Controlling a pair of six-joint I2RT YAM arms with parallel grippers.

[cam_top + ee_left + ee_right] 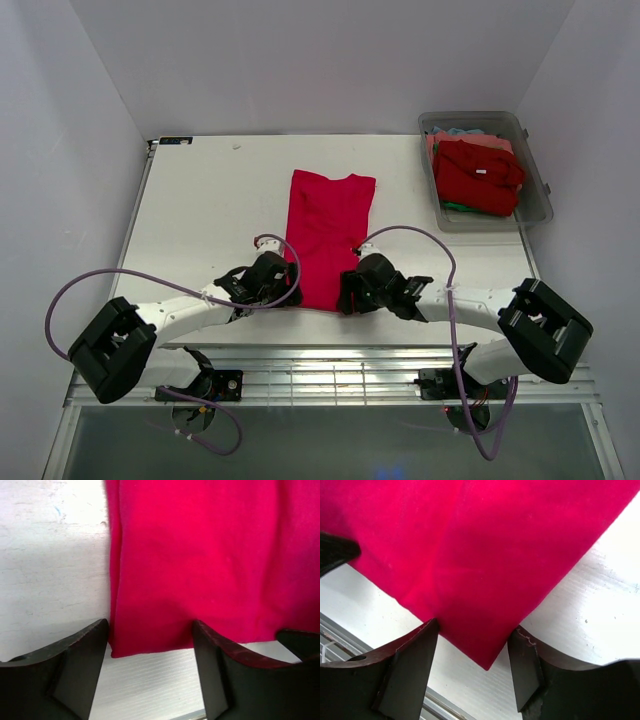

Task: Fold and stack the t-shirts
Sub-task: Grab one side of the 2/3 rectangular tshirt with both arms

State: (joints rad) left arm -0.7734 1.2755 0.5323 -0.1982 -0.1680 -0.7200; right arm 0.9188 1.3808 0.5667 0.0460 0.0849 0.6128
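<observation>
Left tool (150,635): wide open, nothing gripped, astride one hem corner of red t-shirt (328,235). Right tool (474,630): likewise wide open, nothing gripped, astride the other hem corner. T-shirt flat on tabletop (200,200), folded narrow, stretching straight ahead of both tools. Bin (535,195) of red clothes ahead and right of right tool.

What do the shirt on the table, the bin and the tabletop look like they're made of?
Shirt: soft knit cloth, probably cotton jersey, matte; it lies limp and creased.
Bin: clear, slightly glossy plastic; the clothes show through its walls.
Table: hard white matte board, perhaps laminate or painted; the wrist views show scuffs and fine lines.
</observation>
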